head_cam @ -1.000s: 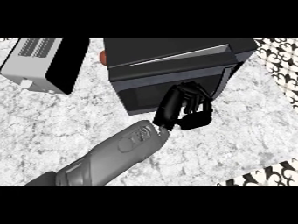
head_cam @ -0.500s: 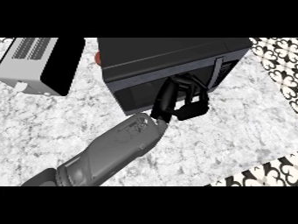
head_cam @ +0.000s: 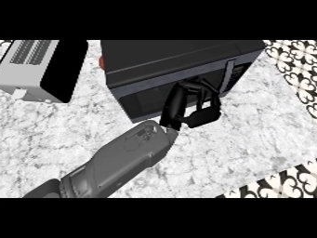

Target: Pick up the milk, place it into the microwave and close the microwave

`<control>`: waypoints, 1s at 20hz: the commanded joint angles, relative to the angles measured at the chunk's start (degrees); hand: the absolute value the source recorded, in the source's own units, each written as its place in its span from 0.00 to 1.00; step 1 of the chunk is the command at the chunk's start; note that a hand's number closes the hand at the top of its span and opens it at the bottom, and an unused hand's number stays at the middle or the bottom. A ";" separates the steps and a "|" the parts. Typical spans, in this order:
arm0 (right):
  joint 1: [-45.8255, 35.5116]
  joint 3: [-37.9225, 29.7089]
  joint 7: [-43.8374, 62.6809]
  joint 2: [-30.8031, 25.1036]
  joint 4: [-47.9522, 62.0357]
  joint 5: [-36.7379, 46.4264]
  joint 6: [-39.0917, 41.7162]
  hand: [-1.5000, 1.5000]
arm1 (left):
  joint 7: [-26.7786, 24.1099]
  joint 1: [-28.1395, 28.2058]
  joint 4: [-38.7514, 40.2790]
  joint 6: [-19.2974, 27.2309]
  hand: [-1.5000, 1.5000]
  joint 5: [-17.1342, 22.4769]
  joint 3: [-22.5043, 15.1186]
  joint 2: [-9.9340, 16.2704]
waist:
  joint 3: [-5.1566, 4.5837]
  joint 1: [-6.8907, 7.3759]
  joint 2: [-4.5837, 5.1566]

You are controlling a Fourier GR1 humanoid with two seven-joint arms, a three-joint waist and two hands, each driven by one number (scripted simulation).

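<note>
Hand (head_cam: 194, 109) nearer microwave (head_cam: 181, 69) door — closer than before

— What is cut off or hidden in the head view?

— The toaster (head_cam: 41, 69) at ten o'clock is cut by the upper band. The microwave (head_cam: 181, 69) at twelve o'clock is also cut at its top, and part of its door is covered by the hand (head_cam: 192, 109).

— Can the milk be seen?

— It cannot be made out anywhere. The forearm (head_cam: 116, 162) is cut off at seven o'clock, so which arm it belongs to cannot be told.
</note>
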 commanded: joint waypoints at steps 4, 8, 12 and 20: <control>-0.25 -0.13 0.76 -1.90 -1.22 -1.50 1.60 0.00 | -3.56 -1.66 5.42 0.95 1.00 2.66 2.68 0.04 | -0.11 -0.95 0.91; -0.25 0.19 0.85 -2.25 -1.56 -2.06 2.33 0.00 | -4.47 -2.71 6.11 1.49 1.00 3.52 2.61 0.04 | 0.02 -1.43 0.88; -0.63 -0.02 1.09 -2.83 -2.42 -2.74 2.37 0.00 | -5.99 -2.73 6.77 1.67 1.00 4.30 2.47 0.04 | -0.02 -1.58 1.18; -1.25 0.17 1.54 -3.68 -3.03 -4.53 2.49 0.00 | -8.32 -2.59 6.80 2.17 1.00 6.29 1.70 0.04 | -0.01 -1.75 1.59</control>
